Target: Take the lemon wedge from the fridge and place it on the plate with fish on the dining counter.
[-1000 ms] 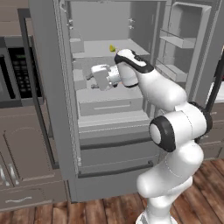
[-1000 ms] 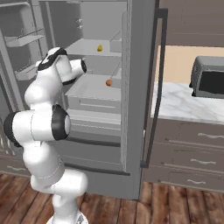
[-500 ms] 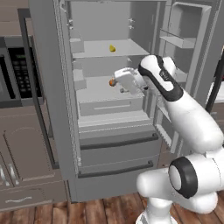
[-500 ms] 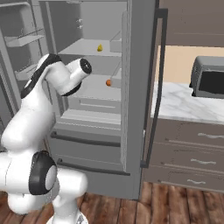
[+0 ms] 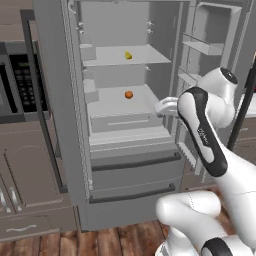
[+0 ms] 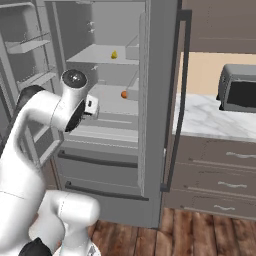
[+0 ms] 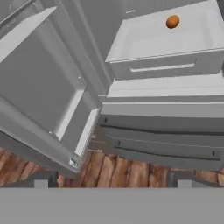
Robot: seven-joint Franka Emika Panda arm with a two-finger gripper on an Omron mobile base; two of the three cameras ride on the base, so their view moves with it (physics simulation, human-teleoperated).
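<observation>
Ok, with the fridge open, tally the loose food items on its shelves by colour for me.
Yellow: 1, the lemon wedge on the upper shelf of the fridge.
Orange: 1, the small round ball on the shelf below.
Total: 2

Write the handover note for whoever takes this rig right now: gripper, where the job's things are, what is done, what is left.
Gripper: wide open, nothing between its tips, pointing down at the fridge drawers and the wood floor.
Fridge: both doors open.
Lemon wedge: untouched on the upper shelf, above the small orange ball on the shelf below.
Done: fridge opened, nothing more.
Left: raise the gripper to the upper shelf, grasp the wedge, carry it to the plate with fish on the dining counter.
</observation>
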